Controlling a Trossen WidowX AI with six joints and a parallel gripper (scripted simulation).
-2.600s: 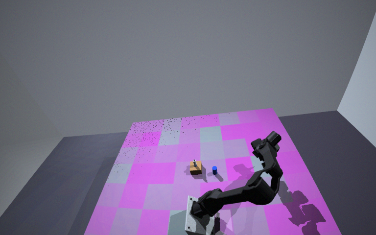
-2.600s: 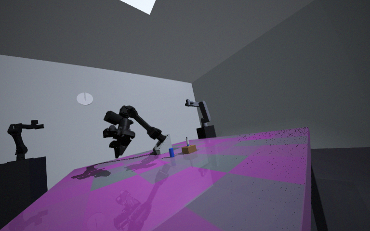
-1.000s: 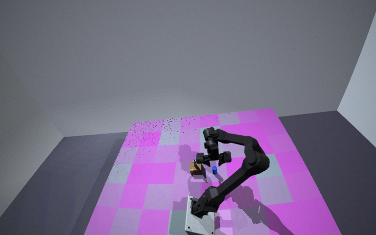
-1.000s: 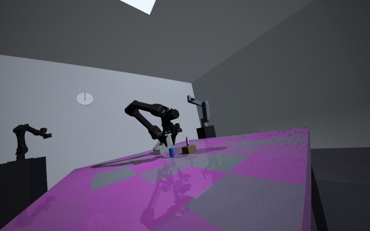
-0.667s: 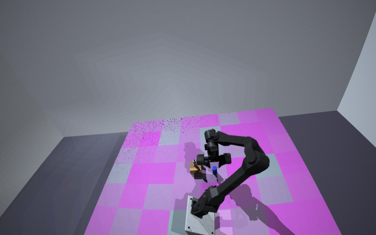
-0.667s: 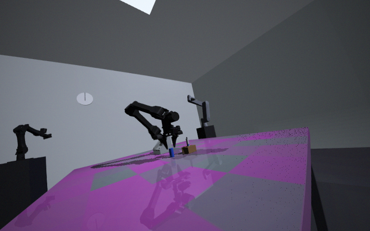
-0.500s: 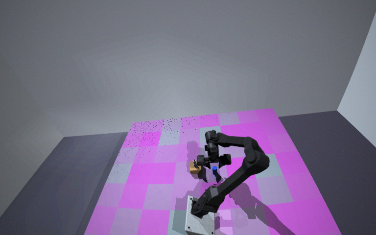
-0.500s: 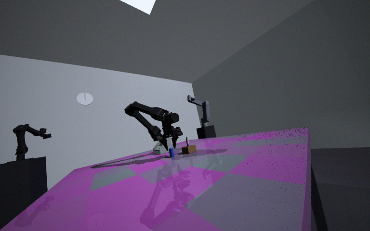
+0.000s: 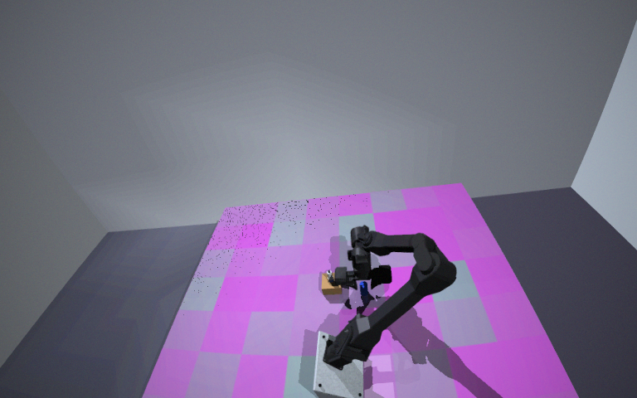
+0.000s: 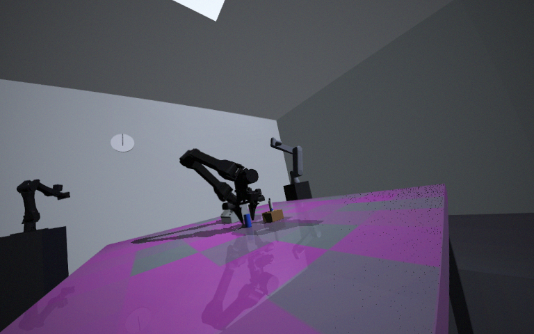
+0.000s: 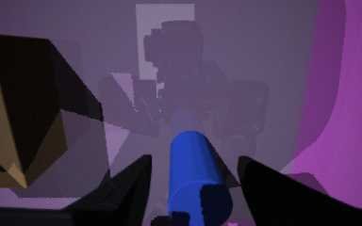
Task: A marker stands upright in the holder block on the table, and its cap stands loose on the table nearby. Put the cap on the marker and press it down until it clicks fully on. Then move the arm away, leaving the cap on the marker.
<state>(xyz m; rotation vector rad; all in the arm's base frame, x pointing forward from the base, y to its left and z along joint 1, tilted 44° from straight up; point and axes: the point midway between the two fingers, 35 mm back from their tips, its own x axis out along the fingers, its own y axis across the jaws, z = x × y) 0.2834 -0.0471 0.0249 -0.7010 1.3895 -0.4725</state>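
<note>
The blue cap (image 9: 362, 286) (image 10: 247, 220) (image 11: 193, 160) stands upright on the checkered table (image 9: 263, 300), just right of the tan holder block (image 9: 331, 289) (image 10: 273, 216) (image 11: 21, 153). The marker (image 9: 329, 274) (image 10: 270, 204) stands upright in the block; it is out of the wrist view. My gripper (image 9: 362, 295) (image 10: 246, 223) (image 11: 195, 163) is low over the table and open, with one finger on each side of the cap. There is a gap between each finger and the cap.
The arm's grey base plate (image 9: 342, 377) sits at the table's near edge. The holder block is close to the left finger. Two other robot arms (image 10: 37, 193) (image 10: 293, 157) stand on pedestals beyond the table.
</note>
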